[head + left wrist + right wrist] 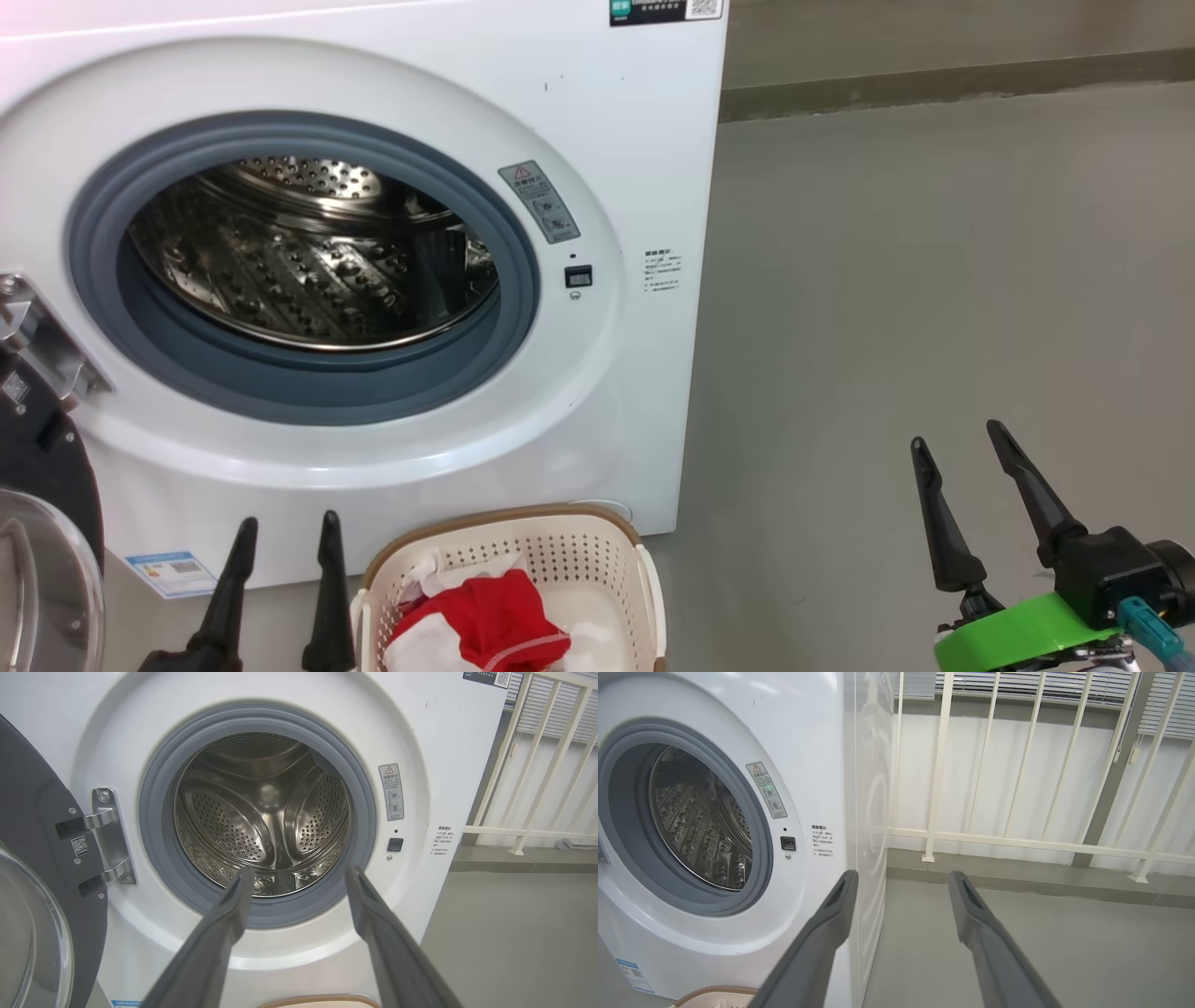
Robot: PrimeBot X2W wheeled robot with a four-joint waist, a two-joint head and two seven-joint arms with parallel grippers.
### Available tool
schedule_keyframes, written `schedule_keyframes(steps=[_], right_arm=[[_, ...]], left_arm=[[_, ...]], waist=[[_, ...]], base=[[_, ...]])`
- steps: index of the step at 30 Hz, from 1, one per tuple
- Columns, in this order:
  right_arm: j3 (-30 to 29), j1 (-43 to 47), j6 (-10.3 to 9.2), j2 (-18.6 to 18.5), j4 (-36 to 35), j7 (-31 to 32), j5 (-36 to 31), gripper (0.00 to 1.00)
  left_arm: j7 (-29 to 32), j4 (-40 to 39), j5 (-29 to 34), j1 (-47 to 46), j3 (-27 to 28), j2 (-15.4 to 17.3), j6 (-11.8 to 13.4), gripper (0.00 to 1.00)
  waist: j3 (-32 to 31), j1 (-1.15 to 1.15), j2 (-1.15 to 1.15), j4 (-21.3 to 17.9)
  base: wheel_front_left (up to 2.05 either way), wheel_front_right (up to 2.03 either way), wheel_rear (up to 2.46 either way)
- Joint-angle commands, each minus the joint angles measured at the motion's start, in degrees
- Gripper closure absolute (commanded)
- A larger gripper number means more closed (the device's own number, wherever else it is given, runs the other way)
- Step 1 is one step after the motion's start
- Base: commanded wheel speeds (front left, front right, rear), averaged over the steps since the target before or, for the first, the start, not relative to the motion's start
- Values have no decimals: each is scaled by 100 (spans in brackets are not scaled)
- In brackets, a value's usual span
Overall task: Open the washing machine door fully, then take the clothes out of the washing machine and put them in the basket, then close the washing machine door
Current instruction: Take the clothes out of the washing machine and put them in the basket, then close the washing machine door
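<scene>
The white washing machine (597, 140) stands with its black door (42, 504) swung wide open to the left; the door (42, 849) hangs on its steel hinge. The steel drum (308, 252) looks bare inside, and so does the drum (266, 812) in the left wrist view. Red and white clothes (476, 625) lie in the cream basket (579, 551) on the floor before the machine. My left gripper (289, 527) is open just left of the basket, holding nothing; its own view shows the left gripper (296, 872) facing the drum. My right gripper (962, 443) is open over the floor, right of the machine.
Grey floor (934, 280) stretches to the right of the machine. A white railing (1017, 788) runs along the wall behind it. The basket's brown rim (714, 991) peeks in at the bottom of the right wrist view.
</scene>
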Motion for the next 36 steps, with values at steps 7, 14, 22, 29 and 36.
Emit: schedule_keyframes(steps=[7,14,22,29,36], right_arm=[[151,-43,25,-48,-201,-37,-98,0],[101,-40,25,-48,-212,-37,-119,0],[64,-63,25,-48,-196,-37,-133,0],[87,-71,25,-48,-184,-37,-117,0],[85,-76,25,-48,-160,-37,-98,0]], left_arm=[[-46,-182,71,28,275,124,145,0],[-46,-221,97,33,234,147,186,0],[-17,-268,133,43,206,173,261,0],[52,-315,115,55,180,229,274,0],[54,-388,-18,46,144,236,177,0]], waist=[[-70,0,0,-89],[-41,0,0,-43],[-31,0,0,50],[-16,0,0,72],[2,0,0,75]], base=[[0,0,0],[0,0,0],[-13,13,0],[-111,111,0],[-192,189,2]])
